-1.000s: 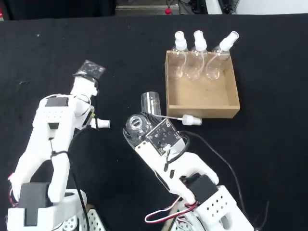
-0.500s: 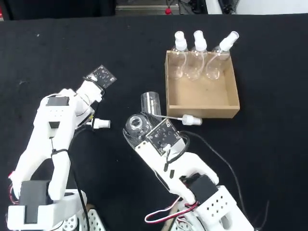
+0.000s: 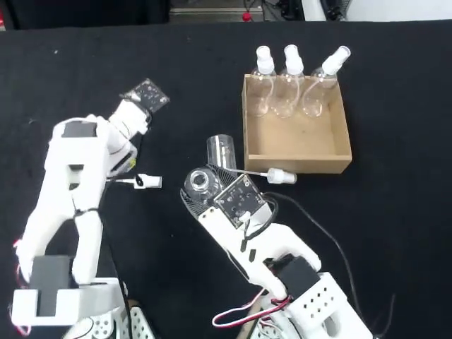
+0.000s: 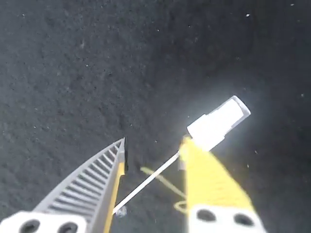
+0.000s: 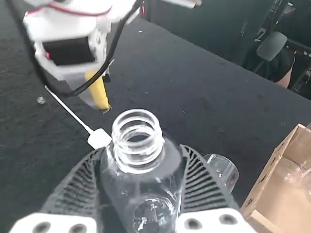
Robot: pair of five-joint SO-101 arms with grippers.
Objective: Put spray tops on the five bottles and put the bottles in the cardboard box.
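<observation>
- My left gripper (image 4: 154, 145) has its fingers spread apart and gripping nothing. They point down at the black cloth-covered table (image 3: 106, 63).
- A white plastic spray top (image 4: 218, 121) lies flat on the cloth at those fingers, with its thin dip tube running across the gap between them. The yellow finger (image 4: 206, 179) overlaps the base of the top's head, and I cannot tell whether they touch.
- My right gripper (image 5: 143, 160) is clamped on a clear plastic bottle (image 5: 138, 141). It holds the body from both sides, and the open threaded neck points up with no top on it.
- In the high view that held bottle (image 3: 200, 181) sits near the middle of the table. The spray top (image 3: 145, 181) lies just beside it, on the left arm's side.
- A second clear bottle (image 3: 221, 150), also uncapped, lies on its side between the held bottle and the box, close to the box's wall.
- A second white spray top (image 3: 281, 176) lies on the cloth just outside the near wall of the shallow brown cardboard box (image 3: 296, 164).
- Inside the box, three capped bottles (image 3: 289, 88) lean in a row against the far wall, with their white tops poking over the rim.
</observation>
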